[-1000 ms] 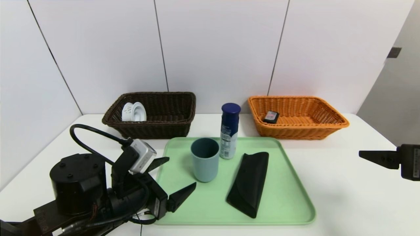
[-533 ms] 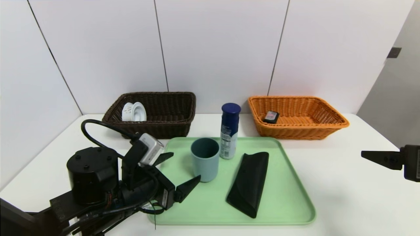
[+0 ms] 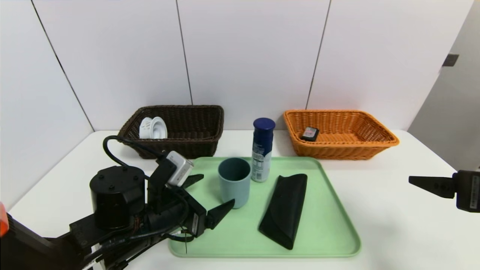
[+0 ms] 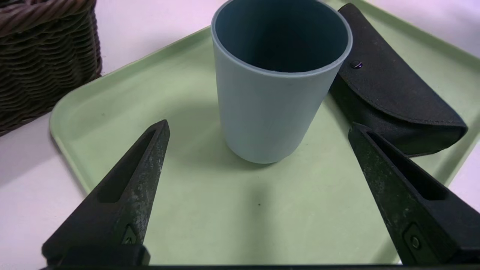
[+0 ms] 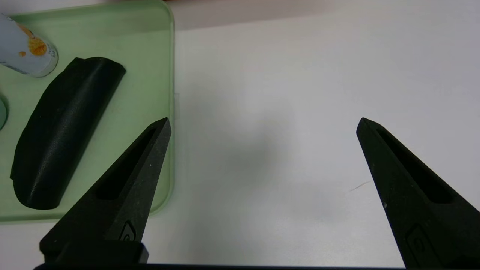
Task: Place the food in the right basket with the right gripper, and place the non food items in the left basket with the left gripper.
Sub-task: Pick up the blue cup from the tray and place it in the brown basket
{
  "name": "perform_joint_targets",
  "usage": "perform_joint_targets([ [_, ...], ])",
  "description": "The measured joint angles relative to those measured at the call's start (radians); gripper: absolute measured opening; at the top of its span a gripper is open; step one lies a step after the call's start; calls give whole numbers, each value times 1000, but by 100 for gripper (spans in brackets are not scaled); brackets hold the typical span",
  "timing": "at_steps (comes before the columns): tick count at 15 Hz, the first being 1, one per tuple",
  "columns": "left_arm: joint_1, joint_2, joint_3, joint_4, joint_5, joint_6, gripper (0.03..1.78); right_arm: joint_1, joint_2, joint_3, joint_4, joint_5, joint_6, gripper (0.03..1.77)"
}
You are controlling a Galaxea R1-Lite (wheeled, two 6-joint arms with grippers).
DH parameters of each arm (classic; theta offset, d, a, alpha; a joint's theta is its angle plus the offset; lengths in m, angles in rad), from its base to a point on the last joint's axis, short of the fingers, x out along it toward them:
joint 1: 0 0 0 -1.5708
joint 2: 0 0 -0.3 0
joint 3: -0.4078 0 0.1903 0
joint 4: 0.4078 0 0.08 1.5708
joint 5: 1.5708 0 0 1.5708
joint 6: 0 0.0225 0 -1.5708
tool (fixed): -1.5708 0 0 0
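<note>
The left claw [image 3: 213, 197], spread wide and empty, sits just left of the upright blue cup [image 3: 234, 182], which lines up between its fingers. The right claw [image 3: 423, 183], also wide, hangs far right.

A pale green tray [image 3: 337, 240] is seen bearing a grey-blue cup [image 3: 234, 182], a black case [image 3: 284, 210] and a dark-blue-capped can [image 3: 262, 149].

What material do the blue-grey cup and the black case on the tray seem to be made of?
Blue-grey cup: probably matte plastic or silicone, with smooth, even walls and no gloss. Black case: seemingly soft felt or faux leather, with a dull grainy surface, a stitched flap and a snap.
</note>
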Motion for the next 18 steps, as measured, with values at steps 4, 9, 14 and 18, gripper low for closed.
perform_joint_targets([
  [4,-6,13,-25,-1,-11,-10,169,0,7,1,0,1,1,171],
  [9,-21,41,-40,-1,-14,-8,169,-1,10,5,0,-1,2,171],
  [14,-32,53,-52,0,-59,-17,169,-2,10,17,0,-1,1,171],
  [18,-32,84,-97,-5,-60,-25,169,-2,9,23,0,-1,2,171],
])
